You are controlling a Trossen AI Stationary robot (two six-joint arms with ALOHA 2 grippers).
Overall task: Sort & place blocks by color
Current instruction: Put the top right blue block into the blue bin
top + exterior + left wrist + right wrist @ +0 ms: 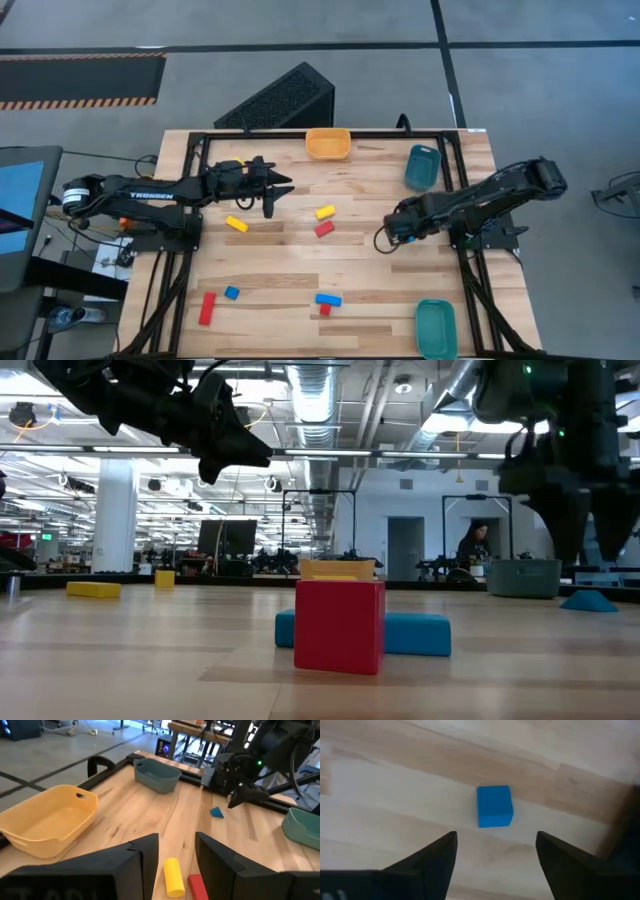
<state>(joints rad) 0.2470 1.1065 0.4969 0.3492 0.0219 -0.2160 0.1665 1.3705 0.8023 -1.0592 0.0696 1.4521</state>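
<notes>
Risk: the right gripper (495, 865), jaws spread with nothing between them, hung over a small blue triangular block on the table's right side. A descent off-centre could nudge the block aside rather than straddle it.

Left gripper (175, 855): raised at the far left, jaws partly apart, empty.

Triangular block: solid blue, flat on bare wood, near the teal tray (422, 166).

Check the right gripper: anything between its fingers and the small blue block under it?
Nothing visible. The right gripper hangs open above the blue block, which lies alone on bare table; its wrist view shows only wood between the fingers and the block. The left gripper waits far across the table.
</notes>
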